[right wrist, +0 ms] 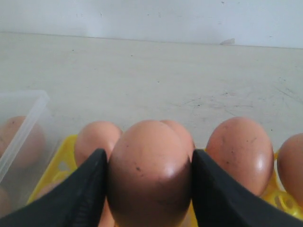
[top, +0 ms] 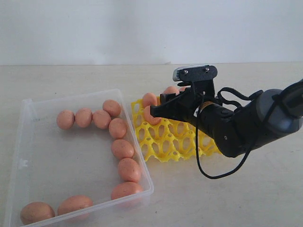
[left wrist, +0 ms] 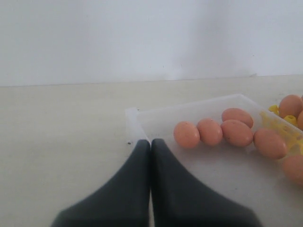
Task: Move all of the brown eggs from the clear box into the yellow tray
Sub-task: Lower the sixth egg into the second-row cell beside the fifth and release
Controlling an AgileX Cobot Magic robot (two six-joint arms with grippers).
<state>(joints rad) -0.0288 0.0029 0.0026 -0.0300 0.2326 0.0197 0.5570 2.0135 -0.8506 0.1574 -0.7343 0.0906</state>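
Robotics test station, laboratory type. The setting is indicated by a plain pale surface (top: 227,203) backed by a blank white wall (top: 142,28). A black, cabled robot arm (top: 236,125) fitted with a wrist camera (top: 195,72) and the right claw (right wrist: 148,161) is seen over it.

- No writing, number, brand mark or sign could be read in any of the three views.
- The brown eggs (top: 122,149), the clear box (top: 47,156) and the yellow tray (top: 165,142) showed plain surfaces; the eggs bore only faint dark speckles.
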